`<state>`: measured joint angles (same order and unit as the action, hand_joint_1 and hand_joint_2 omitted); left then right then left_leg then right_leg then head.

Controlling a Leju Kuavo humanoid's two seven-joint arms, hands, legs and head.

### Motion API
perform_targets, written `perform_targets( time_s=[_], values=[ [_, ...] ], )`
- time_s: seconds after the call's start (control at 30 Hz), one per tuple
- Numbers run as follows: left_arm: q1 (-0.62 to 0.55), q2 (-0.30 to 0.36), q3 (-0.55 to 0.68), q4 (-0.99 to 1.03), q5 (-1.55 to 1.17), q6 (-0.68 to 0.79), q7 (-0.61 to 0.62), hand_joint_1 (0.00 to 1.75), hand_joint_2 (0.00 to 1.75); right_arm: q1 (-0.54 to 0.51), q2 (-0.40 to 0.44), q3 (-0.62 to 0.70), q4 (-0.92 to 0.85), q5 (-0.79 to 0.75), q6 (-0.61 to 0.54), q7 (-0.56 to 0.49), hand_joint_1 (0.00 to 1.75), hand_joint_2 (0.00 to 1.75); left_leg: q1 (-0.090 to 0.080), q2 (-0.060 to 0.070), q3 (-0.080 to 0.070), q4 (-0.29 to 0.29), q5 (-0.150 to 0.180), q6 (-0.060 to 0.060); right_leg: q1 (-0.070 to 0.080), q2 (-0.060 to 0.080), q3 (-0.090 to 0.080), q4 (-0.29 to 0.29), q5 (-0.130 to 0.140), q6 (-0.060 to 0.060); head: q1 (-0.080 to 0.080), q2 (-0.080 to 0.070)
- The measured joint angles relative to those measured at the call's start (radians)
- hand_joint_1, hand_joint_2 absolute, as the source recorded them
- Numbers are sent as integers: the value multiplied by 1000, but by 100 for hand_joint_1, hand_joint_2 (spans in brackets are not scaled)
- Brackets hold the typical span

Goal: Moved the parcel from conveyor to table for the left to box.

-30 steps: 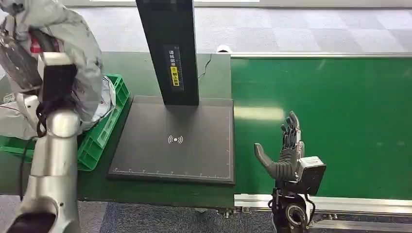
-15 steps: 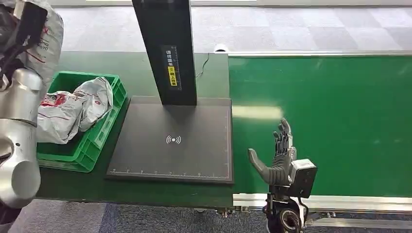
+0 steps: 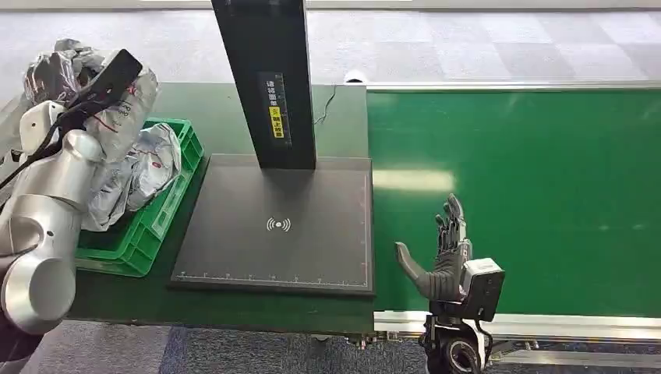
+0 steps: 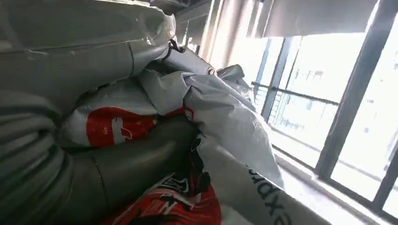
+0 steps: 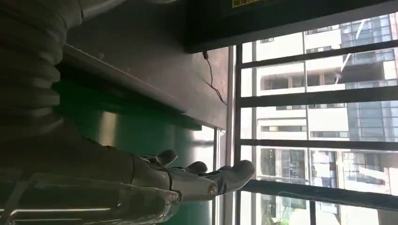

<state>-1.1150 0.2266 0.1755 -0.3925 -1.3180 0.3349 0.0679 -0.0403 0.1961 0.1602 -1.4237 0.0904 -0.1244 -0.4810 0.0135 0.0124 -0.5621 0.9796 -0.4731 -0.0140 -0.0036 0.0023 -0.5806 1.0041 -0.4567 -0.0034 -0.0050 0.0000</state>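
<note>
1. Nearest the camera, the right hand (image 3: 447,261) stood over the near edge of the green conveyor belt (image 3: 530,195), its dark fingers (image 3: 450,222) upright and spread, the grey thumb out to the side, holding nothing. It had barely shifted over the last second, only edging a little toward the near rail.
2. Just beside it lay the flat black scanning pad (image 3: 277,230) with a white wireless mark, bare on the dark green bench (image 3: 226,308); the black upright post (image 3: 265,78) with a yellow label rose from its far edge.
3. At the near left, the silver left arm (image 3: 47,226) reached up and away from the camera. A second earlier it had stood high by the crate's far-left corner; half a second ago it was raised toward the top-left corner.
4. The left hand (image 4: 84,173) gripped the crumpled grey plastic parcel (image 3: 117,117) with red print, fingers (image 4: 141,150) wrapped round it in the wrist view. The parcel hung above the far end of the green plastic crate (image 3: 152,222), lower than half a second ago.
5. Inside the crate lay another grey-and-red parcel bag (image 3: 152,164), where it had been before.
</note>
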Motion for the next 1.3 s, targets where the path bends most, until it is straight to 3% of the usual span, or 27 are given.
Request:
perform_targets(
  time_s=[0.27,0.77,1.3],
  values=[
    [121,-45,-55,44,-70,17,109,175,175,-1,0,11,0,-1,15,6,0,175,0,0,0,0,0,0,0,0,0,0,0,0,0,0],
    [206,-73,-51,82,-39,110,207,175,175,12,-5,49,0,-1,19,10,0,175,0,0,1,0,0,0,0,0,1,0,0,0,0,0],
    [241,-78,10,90,-32,204,215,175,175,28,-15,75,0,-3,-1,28,0,175,0,0,3,-1,0,0,0,0,3,0,0,0,0,0]
  ],
)
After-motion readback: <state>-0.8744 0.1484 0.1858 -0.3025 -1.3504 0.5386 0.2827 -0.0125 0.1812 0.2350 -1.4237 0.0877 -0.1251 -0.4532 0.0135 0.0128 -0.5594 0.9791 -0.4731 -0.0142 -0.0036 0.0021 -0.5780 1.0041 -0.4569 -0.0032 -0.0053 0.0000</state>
